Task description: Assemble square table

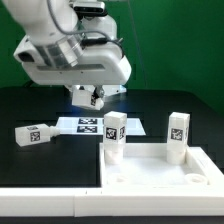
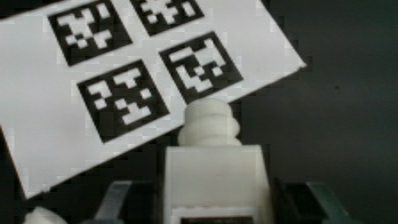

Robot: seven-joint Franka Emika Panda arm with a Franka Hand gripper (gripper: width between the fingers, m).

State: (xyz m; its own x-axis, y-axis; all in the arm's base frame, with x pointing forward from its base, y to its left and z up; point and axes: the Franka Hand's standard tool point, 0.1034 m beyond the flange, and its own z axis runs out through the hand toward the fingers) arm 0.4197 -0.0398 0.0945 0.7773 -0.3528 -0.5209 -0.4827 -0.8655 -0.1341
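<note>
your gripper (image 2: 214,200) is part-closed, clamped on the held leg (image 2: 215,165), with its threaded tip out over the marker board (image 2: 125,80). you have four legs: that one, a lying leg (image 1: 35,134) at the exterior view's left, and a first upright leg (image 1: 113,135) and second upright leg (image 1: 178,134) standing at the far corners inside the one square top (image 1: 160,178).

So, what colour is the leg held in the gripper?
White: the leg in the gripper shows best in the wrist view.
</note>
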